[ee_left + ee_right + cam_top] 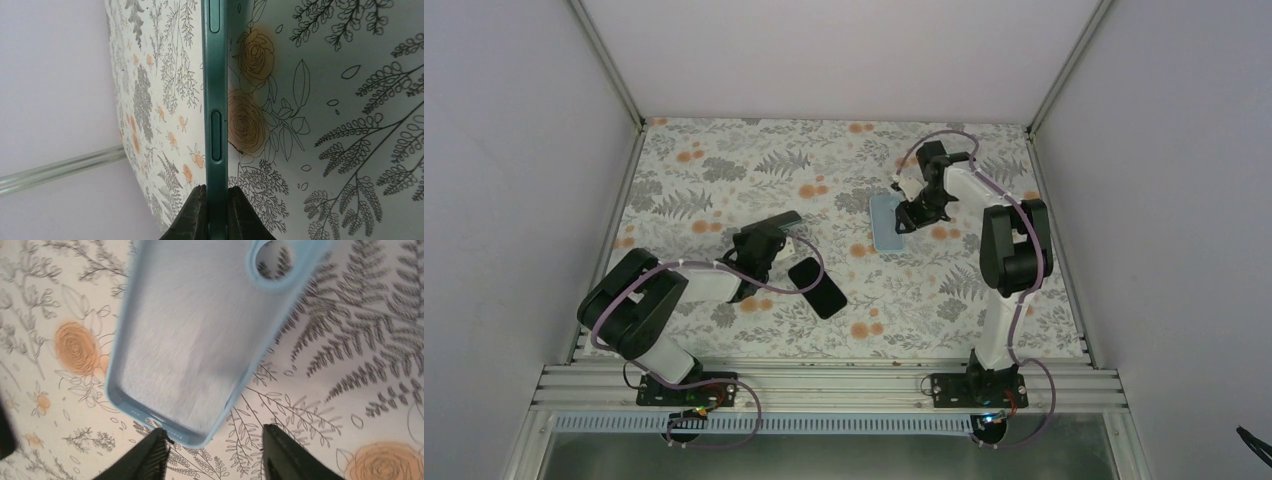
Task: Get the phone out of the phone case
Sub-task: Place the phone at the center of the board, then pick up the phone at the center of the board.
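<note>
The phone [817, 287] is out of its case, black face up, at the table's middle left. My left gripper [795, 268] is shut on its edge. In the left wrist view the phone's dark-green side with two buttons [216, 100] runs upward, clamped between my left gripper [217, 200]. The pale-blue phone case [884, 222] lies empty and open side up at the back right. In the right wrist view the case [195, 330] shows its pale lining and camera hole. My right gripper [215, 440] is open, just short of its near end, holding nothing; it also shows in the top view [912, 216].
The floral tablecloth [724, 170] covers the table. Pale walls close in the left, back and right sides. An aluminium rail [824, 385] runs along the near edge by the arm bases.
</note>
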Motion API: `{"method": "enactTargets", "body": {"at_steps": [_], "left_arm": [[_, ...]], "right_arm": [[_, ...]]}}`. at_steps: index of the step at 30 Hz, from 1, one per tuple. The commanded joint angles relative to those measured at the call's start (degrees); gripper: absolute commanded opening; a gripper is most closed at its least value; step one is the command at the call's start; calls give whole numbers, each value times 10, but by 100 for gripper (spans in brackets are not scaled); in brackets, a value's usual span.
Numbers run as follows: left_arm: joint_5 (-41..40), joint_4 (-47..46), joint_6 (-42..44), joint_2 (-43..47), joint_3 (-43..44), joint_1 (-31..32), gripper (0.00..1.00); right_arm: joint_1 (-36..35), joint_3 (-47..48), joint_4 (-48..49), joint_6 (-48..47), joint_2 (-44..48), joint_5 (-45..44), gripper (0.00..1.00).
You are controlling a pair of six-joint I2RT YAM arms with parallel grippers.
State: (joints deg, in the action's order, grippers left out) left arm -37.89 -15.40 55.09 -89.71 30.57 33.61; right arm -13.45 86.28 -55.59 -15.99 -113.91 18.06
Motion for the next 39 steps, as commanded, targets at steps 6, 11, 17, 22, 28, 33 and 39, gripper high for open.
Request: {"method": "enactTargets", "body": {"at_steps": [6,11,17,22,28,33,39], "left_arm": [[33,84,-23,10,10,9,14],[109,204,-57,33,35,23,38],[211,356,-94,49,84,30,63],[324,510,-148,93,200,27,81],[501,686,-177,132,423,-24,100],[562,744,-174,147,556,-111,100],[565,692,-194,177,579,-232,100]], "right_arm": [[4,-5,-42,-20,30,-88,79],[3,9,-72,-34,75,-93,88],[-30,-2,-84,-57,132,-110,90],[-103,-33,-56,-47,176,-136,90],[-210,-45,-19,-12,169,-138,96],[-282,-28,5,16,112,-131,97],[-392,-2,72,24,36,-168,100]]}}
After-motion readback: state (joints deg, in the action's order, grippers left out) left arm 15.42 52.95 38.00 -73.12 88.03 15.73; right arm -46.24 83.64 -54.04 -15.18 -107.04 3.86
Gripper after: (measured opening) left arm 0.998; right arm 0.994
